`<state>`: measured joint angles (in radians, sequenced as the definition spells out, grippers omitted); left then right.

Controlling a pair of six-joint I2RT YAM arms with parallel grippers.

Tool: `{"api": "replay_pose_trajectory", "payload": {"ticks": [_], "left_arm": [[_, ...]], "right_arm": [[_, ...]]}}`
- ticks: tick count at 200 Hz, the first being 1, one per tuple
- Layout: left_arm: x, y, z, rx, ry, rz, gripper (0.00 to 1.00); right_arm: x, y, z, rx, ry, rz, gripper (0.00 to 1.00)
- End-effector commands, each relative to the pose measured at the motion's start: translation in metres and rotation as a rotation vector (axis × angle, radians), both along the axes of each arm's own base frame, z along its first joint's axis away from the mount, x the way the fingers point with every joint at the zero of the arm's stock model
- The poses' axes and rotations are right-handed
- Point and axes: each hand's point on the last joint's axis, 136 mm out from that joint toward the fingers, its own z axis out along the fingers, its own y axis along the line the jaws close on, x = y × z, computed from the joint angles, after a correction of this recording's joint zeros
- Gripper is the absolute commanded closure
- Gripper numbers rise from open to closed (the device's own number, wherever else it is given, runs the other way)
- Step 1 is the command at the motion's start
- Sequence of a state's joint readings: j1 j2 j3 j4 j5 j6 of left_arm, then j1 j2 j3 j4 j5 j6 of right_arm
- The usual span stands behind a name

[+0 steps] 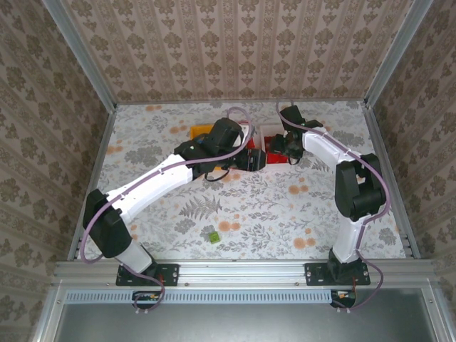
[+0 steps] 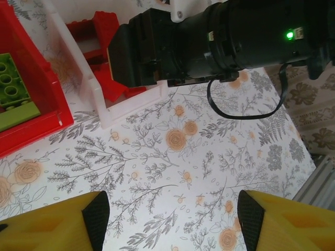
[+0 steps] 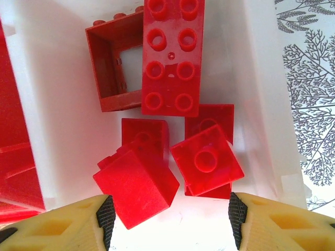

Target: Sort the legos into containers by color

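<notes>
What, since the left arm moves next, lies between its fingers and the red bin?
Only bare table between fingers and red bin, in the left wrist view.

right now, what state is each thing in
left gripper, open, empty
right gripper, open above the white bin
white bin, holds red bricks
red bin, holds green bricks
loose green brick, on the table, unsorted
orange-yellow bin, contents hidden

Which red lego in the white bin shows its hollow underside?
The red lego left of the long eight-stud brick; its open cavity faces the camera, the others show studs or closed sides.
</notes>
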<state>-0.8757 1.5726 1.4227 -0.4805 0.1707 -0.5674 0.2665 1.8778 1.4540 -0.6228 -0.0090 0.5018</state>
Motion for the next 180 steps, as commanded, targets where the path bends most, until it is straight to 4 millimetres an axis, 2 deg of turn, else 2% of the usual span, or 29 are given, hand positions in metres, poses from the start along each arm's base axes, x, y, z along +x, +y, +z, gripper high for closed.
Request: {"api": "replay_pose_trajectory", "payload": {"ticks": [1, 21, 38, 49, 72, 79, 82, 89, 108, 134, 148, 180], "left_arm": [[-0.007, 0.033, -0.013, 0.075, 0.032, 0.073, 0.28], [-0.019, 0.069, -0.043, 0.145, 0.140, 0.175, 0.25], [-0.040, 0.099, -0.075, 0.198, 0.269, 0.249, 0.23], [-0.058, 0.117, -0.096, 0.239, 0.361, 0.287, 0.22], [-0.098, 0.144, -0.136, 0.298, 0.547, 0.357, 0.19], [-0.109, 0.149, -0.144, 0.305, 0.595, 0.378, 0.18], [-0.114, 0.151, -0.149, 0.308, 0.617, 0.389, 0.17], [-0.122, 0.155, -0.157, 0.316, 0.656, 0.409, 0.16], [-0.136, 0.156, -0.173, 0.314, 0.730, 0.451, 0.12], [-0.143, 0.144, -0.192, 0.306, 0.806, 0.477, 0.11], [-0.146, 0.138, -0.198, 0.340, 0.825, 0.477, 0.11], [-0.155, 0.131, -0.212, 0.438, 0.875, 0.467, 0.18]], "right_arm": [[-0.006, 0.007, 0.045, 0.043, -0.085, 0.014, 0.37], [-0.019, 0.024, 0.069, 0.075, -0.164, 0.088, 0.37], [-0.040, 0.054, 0.082, 0.115, -0.246, 0.223, 0.35], [-0.061, 0.078, 0.083, 0.135, -0.288, 0.337, 0.33], [-0.121, 0.132, 0.072, 0.250, -0.326, 0.607, 0.25], [-0.141, 0.145, 0.064, 0.279, -0.313, 0.678, 0.23], [-0.150, 0.149, 0.070, 0.294, -0.332, 0.710, 0.23], [-0.169, 0.157, 0.066, 0.310, -0.320, 0.771, 0.22], [-0.209, 0.166, 0.049, 0.360, -0.259, 0.880, 0.21], [-0.243, 0.164, 0.045, 0.413, -0.216, 0.967, 0.19], [-0.252, 0.159, 0.042, 0.398, -0.202, 0.993, 0.18], [-0.248, 0.158, 0.047, 0.372, -0.218, 1.006, 0.17]]}}
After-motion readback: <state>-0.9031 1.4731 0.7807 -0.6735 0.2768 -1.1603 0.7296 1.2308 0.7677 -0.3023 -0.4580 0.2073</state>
